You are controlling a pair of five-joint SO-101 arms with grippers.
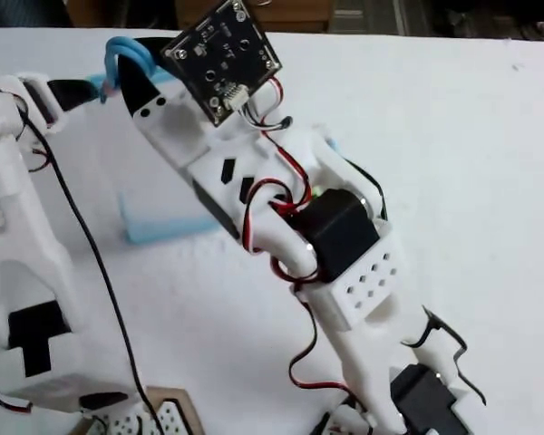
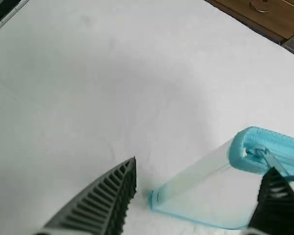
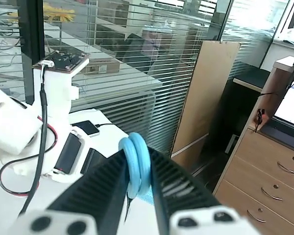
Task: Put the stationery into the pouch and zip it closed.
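Observation:
The pouch (image 1: 163, 220) is clear plastic with a light blue zipper edge and rests on the white table, partly hidden under my right arm. Its blue loop (image 1: 127, 53) is raised at the far left, and my right gripper (image 1: 134, 68) is shut on it. In the right wrist view the loop (image 3: 137, 164) sits pinched between the black fingers of that gripper (image 3: 137, 159). My left gripper (image 2: 201, 171) is open over the pouch (image 2: 210, 196), straddling one end. One finger (image 2: 279, 200) is close beside the zipper pull (image 2: 263, 154). The left gripper (image 1: 68, 92) is just left of the loop.
A phone (image 2: 2, 10) lies at the table edge, and the phone (image 3: 85, 128) also shows beside the left arm (image 3: 19, 132). Wooden drawers (image 3: 264, 191) stand beyond the table. A white perforated plate with a brown rim sits at the near edge between the arm bases.

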